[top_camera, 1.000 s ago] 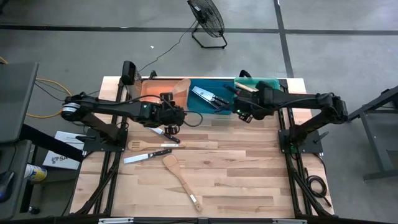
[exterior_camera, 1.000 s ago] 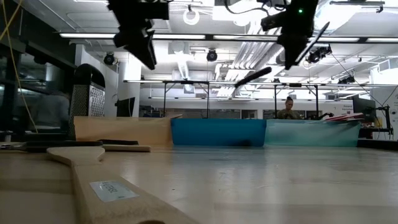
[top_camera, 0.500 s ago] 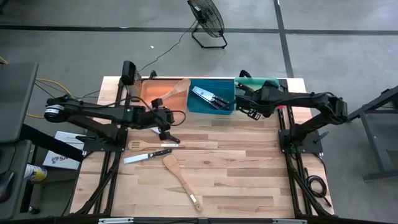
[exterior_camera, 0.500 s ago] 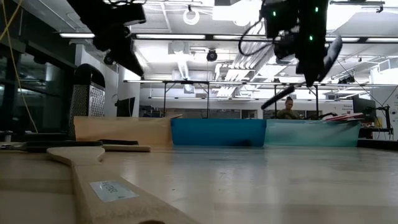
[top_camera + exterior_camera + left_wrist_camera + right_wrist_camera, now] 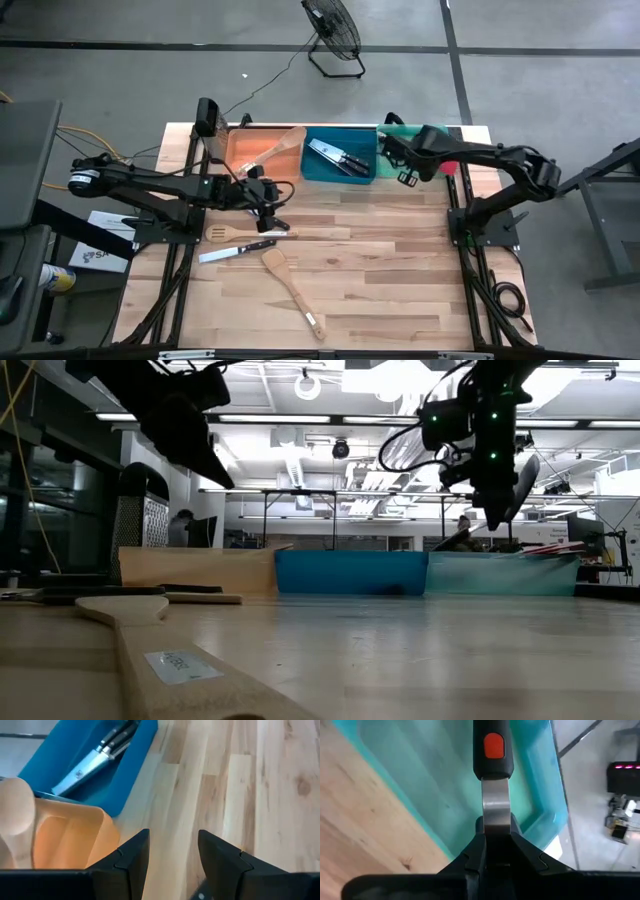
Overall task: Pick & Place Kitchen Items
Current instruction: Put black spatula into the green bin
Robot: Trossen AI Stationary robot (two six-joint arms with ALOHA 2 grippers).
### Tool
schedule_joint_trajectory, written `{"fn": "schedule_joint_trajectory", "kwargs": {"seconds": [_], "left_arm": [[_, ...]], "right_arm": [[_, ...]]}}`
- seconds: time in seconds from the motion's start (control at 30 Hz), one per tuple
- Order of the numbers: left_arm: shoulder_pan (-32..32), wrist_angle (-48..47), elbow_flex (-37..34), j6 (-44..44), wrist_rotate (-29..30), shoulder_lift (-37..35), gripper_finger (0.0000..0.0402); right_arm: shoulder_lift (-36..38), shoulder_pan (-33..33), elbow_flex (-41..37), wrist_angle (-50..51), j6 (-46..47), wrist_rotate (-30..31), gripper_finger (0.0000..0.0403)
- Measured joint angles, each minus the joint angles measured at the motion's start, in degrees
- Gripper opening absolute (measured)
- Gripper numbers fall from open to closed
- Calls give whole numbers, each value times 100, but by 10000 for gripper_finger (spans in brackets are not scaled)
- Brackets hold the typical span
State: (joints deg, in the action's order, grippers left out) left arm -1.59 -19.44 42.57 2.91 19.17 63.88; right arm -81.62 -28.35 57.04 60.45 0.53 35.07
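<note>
My right gripper [image 5: 496, 837] [image 5: 403, 165] is shut on a utensil with a black handle [image 5: 493, 750] bearing a red spot, above the green bin [image 5: 445, 780]. My left gripper [image 5: 172, 845] [image 5: 268, 197] hovers open over the bare wood, just in front of the orange bin [image 5: 245, 150]. A wooden spoon [image 5: 283, 147] rests in that bin, its head propped on the rim. Knives lie in the blue bin [image 5: 312, 175]. A wooden fork [image 5: 225, 234], a knife [image 5: 235, 250] and a wooden spatula [image 5: 290, 285] lie flat on the table. My right gripper pinches the utensil's flat steel shank [image 5: 495, 805] between its two fingers, just short of the black handle. The handle sticks out beyond the fingertips, in line with them. The utensil is lifted clear above the green bin and hangs tilted in the low view [image 5: 522, 478].
The three bins stand in a row along the table's far edge. A black-handled knife [image 5: 276, 224] lies just below my left gripper. The near half of the table past the wooden spatula is open wood. A fan stands on the floor beyond the far edge.
My left gripper has lowered and edged toward the table's near side, away from the orange bin, where the wooden spoon has settled flatter. My right gripper has lowered the black-handled utensil over the green bin, turning it a little.
</note>
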Motion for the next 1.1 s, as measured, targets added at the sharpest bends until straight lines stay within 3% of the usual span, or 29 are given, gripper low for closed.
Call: {"fn": "schedule_joint_trajectory", "kwargs": {"seconds": [0.3, 0.73, 1.1], "left_arm": [[5, -2, -10, 40, -89, -2, 164], [5, 2, -10, 40, -99, -2, 164], [5, 7, -10, 42, -101, 0, 164]], "right_arm": [[0, -762, 0, -217, -676, -610, 52], [0, -1537, -22, -778, -1407, -2011, 51], [0, -1798, -810, -1581, -1529, -2007, 51]]}}
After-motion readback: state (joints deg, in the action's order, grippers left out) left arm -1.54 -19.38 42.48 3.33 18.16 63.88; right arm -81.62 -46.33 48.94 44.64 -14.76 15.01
